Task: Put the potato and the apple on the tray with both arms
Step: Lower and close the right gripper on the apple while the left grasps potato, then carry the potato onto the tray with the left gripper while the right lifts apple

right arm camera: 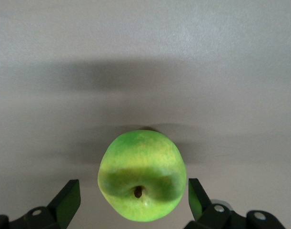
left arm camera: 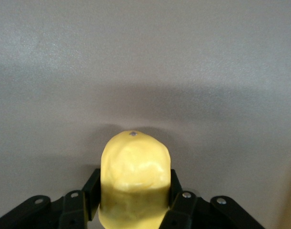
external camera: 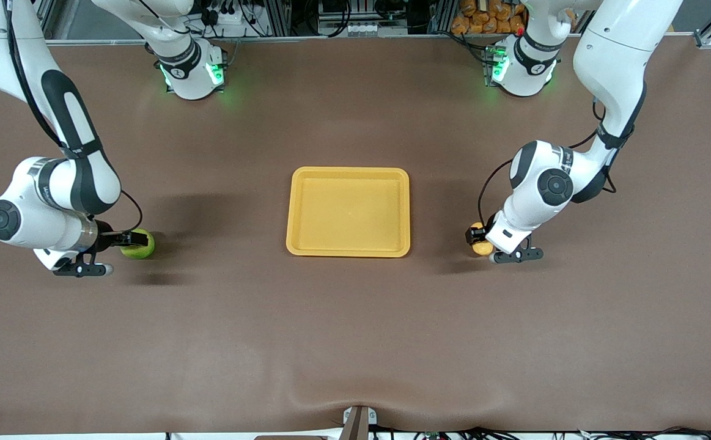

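The yellow tray [external camera: 348,173] lies empty at the table's middle. The green apple [external camera: 139,245] sits on the table toward the right arm's end. My right gripper [external camera: 128,238] is low around it, fingers open with a gap on each side; in the right wrist view the apple [right arm camera: 142,181] lies between the fingers [right arm camera: 69,200]. The yellow-orange potato [external camera: 482,246] is toward the left arm's end. My left gripper [external camera: 476,235] is closing on it; in the left wrist view both fingers [left arm camera: 92,191] press the potato [left arm camera: 135,179].
Brown table cloth [external camera: 355,330] spreads wide on all sides of the tray. The arm bases [external camera: 193,70] stand along the table edge farthest from the front camera.
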Robot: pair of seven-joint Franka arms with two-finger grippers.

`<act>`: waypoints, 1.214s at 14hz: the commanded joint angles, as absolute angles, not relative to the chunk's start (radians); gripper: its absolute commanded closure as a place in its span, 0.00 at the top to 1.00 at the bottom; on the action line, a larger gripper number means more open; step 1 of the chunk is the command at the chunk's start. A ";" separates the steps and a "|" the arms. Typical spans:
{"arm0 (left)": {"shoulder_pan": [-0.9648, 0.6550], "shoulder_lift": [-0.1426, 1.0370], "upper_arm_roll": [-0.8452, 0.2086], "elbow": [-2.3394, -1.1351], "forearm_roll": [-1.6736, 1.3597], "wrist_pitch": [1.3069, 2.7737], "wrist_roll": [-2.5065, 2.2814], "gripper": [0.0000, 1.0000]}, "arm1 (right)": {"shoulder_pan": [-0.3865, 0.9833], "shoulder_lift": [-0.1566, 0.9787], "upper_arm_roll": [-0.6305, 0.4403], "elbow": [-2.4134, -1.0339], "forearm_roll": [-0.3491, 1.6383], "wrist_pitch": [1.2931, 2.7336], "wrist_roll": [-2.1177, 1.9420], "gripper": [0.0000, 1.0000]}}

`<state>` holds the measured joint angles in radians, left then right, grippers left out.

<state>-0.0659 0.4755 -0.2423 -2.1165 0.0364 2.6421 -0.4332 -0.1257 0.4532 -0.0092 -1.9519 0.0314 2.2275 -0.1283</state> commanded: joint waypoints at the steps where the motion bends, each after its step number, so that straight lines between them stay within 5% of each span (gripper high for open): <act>1: -0.067 0.427 -0.244 -2.117 0.034 2.608 -0.456 0.09 | -0.129 0.471 -0.005 -1.957 0.038 2.252 -0.110 1.00; 6: -0.086 0.377 -0.276 -2.080 0.035 2.488 -0.544 0.00 | -0.130 0.500 -0.005 -1.954 0.040 2.279 -0.106 1.00; 15: -0.175 0.387 -0.337 -1.873 0.037 2.237 -0.768 0.00 | -0.127 0.509 -0.003 -1.959 0.040 2.264 -0.106 1.00; 16: -0.192 0.405 -0.337 -1.856 0.037 2.237 -0.787 0.00 | -0.129 0.509 -0.003 -1.959 0.040 2.258 -0.106 0.93; 17: -0.218 0.413 -0.336 -1.841 0.037 2.237 -0.807 0.00 | -0.129 0.508 -0.003 -1.959 0.040 2.257 -0.106 0.74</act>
